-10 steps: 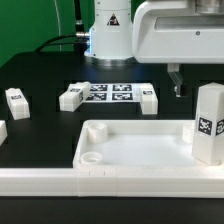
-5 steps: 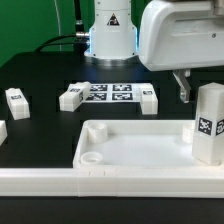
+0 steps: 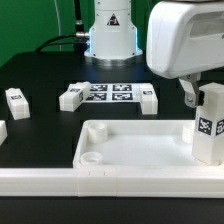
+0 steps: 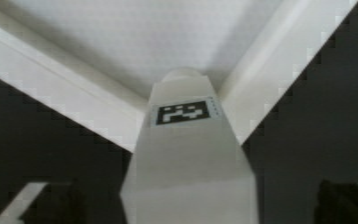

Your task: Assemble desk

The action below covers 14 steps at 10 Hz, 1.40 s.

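The gripper has turned nearly in place in the last second. A moment ago the end effector was already at the standing leg. Now it is still right at that leg, with a finger on each side of its top.

Its fingers are spread wide and hold nothing. In the wrist view the standing leg rises between the two fingers. There is a dark gap on each side, so it is not pinched yet. I think the arm is getting ready to grab this leg, maybe to turn it tight in its hole.

The tabletop lies at the near side of the table, open side up. The standing leg sits in a corner of it on the exterior view's right. A round socket at its near left corner is empty. The loose legs lie farther back and have not moved. Two of them sit at the ends of the marker board.

I can read no words or brand names. There are only black-and-white square tags, on the legs and on the marker board.
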{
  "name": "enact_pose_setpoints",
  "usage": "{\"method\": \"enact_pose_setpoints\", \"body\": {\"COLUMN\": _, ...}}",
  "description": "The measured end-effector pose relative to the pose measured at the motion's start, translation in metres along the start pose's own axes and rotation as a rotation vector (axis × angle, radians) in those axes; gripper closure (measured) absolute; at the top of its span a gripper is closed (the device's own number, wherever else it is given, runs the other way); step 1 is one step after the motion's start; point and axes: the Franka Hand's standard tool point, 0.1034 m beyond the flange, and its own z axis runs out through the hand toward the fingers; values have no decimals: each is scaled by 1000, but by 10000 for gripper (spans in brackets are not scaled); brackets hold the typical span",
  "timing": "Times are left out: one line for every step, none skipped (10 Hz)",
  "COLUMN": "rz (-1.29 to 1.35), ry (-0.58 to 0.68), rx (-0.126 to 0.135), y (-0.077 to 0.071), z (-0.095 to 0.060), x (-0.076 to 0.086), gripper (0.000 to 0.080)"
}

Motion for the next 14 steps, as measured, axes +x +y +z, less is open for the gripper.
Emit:
{"method": "enact_pose_setpoints", "body": {"rz": 4, "ry": 0, "rx": 1, "y": 0, "z": 0, "x": 0, "gripper": 288}}
{"method": "enact_pose_setpoints", "body": {"rz": 4, "ry": 0, "rx": 1, "y": 0, "z": 0, "x": 0, "gripper": 288}}
{"method": "enact_pose_setpoints", "body": {"rz": 4, "ry": 0, "rx": 0, "y": 0, "z": 0, "x": 0, "gripper": 426}}
{"method": "enact_pose_setpoints", "body": {"rz": 7, "ry": 0, "rx": 1, "y": 0, "z": 0, "x": 0, "gripper": 511}}
{"method": "enact_pose_setpoints", "body": {"rz": 23, "ry": 0, "rx": 1, "y": 0, "z": 0, "x": 0, "gripper": 511}}
{"method": "enact_pose_setpoints", "body": {"rz": 33, "ry": 0, "rx": 1, "y": 0, "z": 0, "x": 0, "gripper": 511}}
{"method": "enact_pose_setpoints", "body": {"rz": 118, "ry": 3, "rx": 3, "y": 0, "z": 0, "x": 0, "gripper": 511}}
{"method": "enact_pose_setpoints", "body": {"rz": 229, "ry": 7, "rx": 3, "y": 0, "z": 0, "x": 0, "gripper": 511}}
{"method": "enact_pose_setpoints", "body": {"rz": 345, "ry": 7, "rx": 4, "y": 0, "z": 1, "x": 0, "gripper": 511}}
{"method": "enact_pose_setpoints", "body": {"rz": 451, "ry": 6, "rx": 4, "y": 0, "z": 1, "x": 0, "gripper": 511}}
{"method": "enact_pose_setpoints", "body": {"rz": 554, "ry": 6, "rx": 7, "y": 1, "z": 1, "x": 0, "gripper": 511}}
{"method": "enact_pose_setpoints", "body": {"rz": 664, "ry": 7, "rx": 12, "y": 1, "z": 1, "x": 0, "gripper": 511}}
{"method": "enact_pose_setpoints", "body": {"rz": 771, "ry": 10, "rx": 21, "y": 2, "z": 1, "x": -1, "gripper": 511}}
{"method": "enact_pose_setpoints", "body": {"rz": 884, "ry": 11, "rx": 32, "y": 4, "z": 2, "x": -1, "gripper": 509}}
